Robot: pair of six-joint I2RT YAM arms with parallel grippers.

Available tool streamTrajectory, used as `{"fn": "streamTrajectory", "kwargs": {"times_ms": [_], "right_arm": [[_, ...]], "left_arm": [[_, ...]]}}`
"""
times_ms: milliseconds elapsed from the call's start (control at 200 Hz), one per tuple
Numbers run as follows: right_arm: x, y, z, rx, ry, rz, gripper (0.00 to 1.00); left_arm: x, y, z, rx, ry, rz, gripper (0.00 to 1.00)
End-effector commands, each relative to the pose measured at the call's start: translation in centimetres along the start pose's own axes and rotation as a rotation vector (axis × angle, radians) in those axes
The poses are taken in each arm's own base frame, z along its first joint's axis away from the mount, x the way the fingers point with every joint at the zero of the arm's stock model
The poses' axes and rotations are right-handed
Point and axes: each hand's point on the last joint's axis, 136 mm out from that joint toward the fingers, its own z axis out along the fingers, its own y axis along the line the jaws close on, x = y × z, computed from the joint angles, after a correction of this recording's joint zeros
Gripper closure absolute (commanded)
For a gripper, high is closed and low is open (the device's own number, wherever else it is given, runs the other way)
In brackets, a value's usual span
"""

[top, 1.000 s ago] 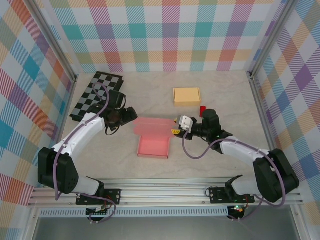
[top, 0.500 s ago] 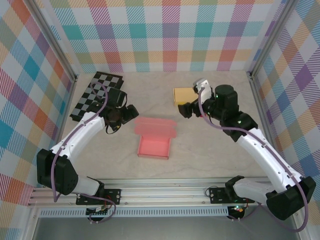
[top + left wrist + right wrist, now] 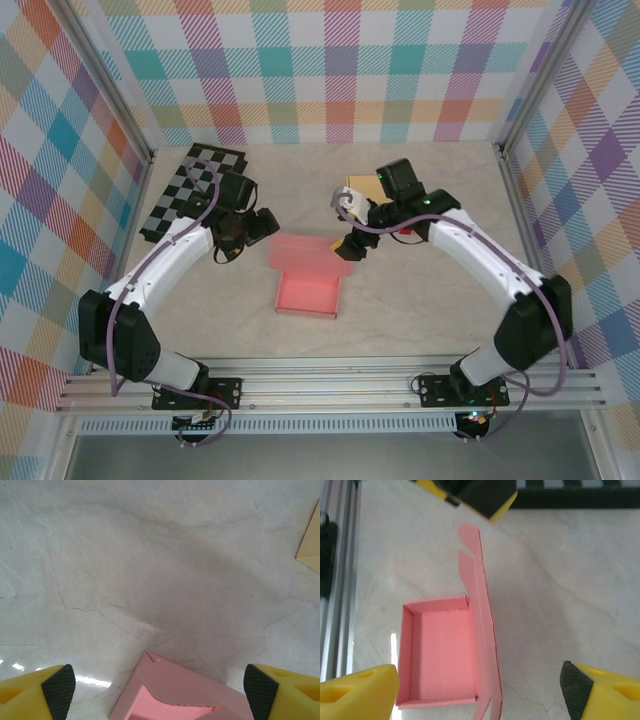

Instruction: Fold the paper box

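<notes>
Right arm has swung back in from over by the tan box [image 3: 358,186], so the right gripper [image 3: 347,244] now hangs just right of the raised lid on the pink paper box [image 3: 308,292]. The left gripper [image 3: 262,226] has barely budged and sits just left of it. Both are spread wide with nothing held or touched, yellow fingers with black pads [image 3: 59,690]. The box is thin pink card mid-table, an open rectangular tray with round-tabbed lid up along its far side. Pale marble-look tabletop [image 3: 430,320], checkered mat [image 3: 190,185] far left, pastel plaid walls [image 3: 330,70].
</notes>
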Motion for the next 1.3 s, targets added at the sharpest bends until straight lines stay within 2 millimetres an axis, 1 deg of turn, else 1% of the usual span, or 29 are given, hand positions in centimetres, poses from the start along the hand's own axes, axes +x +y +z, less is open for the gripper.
{"fn": "streamTrajectory", "kwargs": {"times_ms": [0,105,210,240,425,530,560,565,585,675,760,830,900,930,1000,1035,1040,1070,1185,1295], "right_arm": [[0.6,0.3,1.2,-0.044,0.092,-0.138,0.16],[1.2,-0.4,3.1,-0.045,0.159,-0.184,0.19],[1.7,0.0,4.2,-0.078,0.192,-0.227,0.25],[1.9,0.1,4.5,-0.084,0.201,-0.242,0.28],[2.4,0.6,5.6,-0.095,0.218,-0.308,0.52],[2.7,0.6,6.2,-0.077,0.239,-0.338,0.64],[2.8,0.7,6.3,-0.070,0.247,-0.348,0.69],[2.8,0.7,6.3,-0.067,0.251,-0.352,0.72],[2.9,0.7,6.4,-0.062,0.255,-0.355,0.74],[3.1,0.8,6.5,-0.020,0.270,-0.386,0.91],[2.9,0.4,6.3,0.055,0.256,-0.410,1.00],[2.2,-0.3,5.8,0.140,0.225,-0.432,1.00],[1.1,-2.0,5.0,0.282,0.187,-0.446,1.00],[0.8,-2.4,4.6,0.317,0.180,-0.453,1.00],[0.3,-3.3,3.9,0.411,0.169,-0.474,1.00],[0.1,-4.0,3.5,0.479,0.166,-0.481,1.00],[0.1,-4.4,3.4,0.508,0.172,-0.482,1.00],[-0.1,-4.8,3.0,0.554,0.168,-0.490,1.00],[-0.5,-4.8,2.1,0.616,0.124,-0.481,1.00],[-0.2,-4.0,2.3,0.602,0.100,-0.473,1.00]], "left_arm": [[-0.4,-0.4,-0.3,-0.008,0.003,0.011,0.11],[-0.5,-1.0,-0.1,0.008,0.011,0.008,0.11],[-0.5,-1.1,0.2,0.007,0.016,0.012,0.11],[-0.5,-1.0,0.3,0.004,0.017,0.013,0.11],[-0.4,-0.9,0.9,-0.007,0.027,0.012,0.11],[-0.5,-1.4,0.9,0.011,0.035,0.004,0.11],[-0.4,-1.5,0.9,0.016,0.039,0.000,0.11],[-0.4,-1.5,0.9,0.018,0.039,-0.001,0.11],[-0.4,-1.6,0.9,0.021,0.039,-0.002,0.11],[-0.5,-1.9,0.8,0.035,0.041,-0.014,0.11],[-0.5,-2.2,0.9,0.053,0.042,-0.030,0.11],[-0.5,-2.6,1.0,0.068,0.048,-0.039,0.11],[-0.5,-3.1,1.1,0.081,0.056,-0.042,0.11],[-0.6,-3.3,1.2,0.087,0.057,-0.044,0.11],[-0.9,-3.8,1.3,0.093,0.059,-0.053,0.11],[-1.1,-4.0,1.4,0.100,0.059,-0.057,0.11],[-1.1,-4.1,1.4,0.100,0.059,-0.057,0.11],[-1.2,-4.4,1.5,0.109,0.062,-0.059,0.11],[-1.4,-5.5,2.1,0.135,0.075,-0.065,0.11],[-1.4,-6.5,3.2,0.151,0.096,-0.065,0.11]]}}
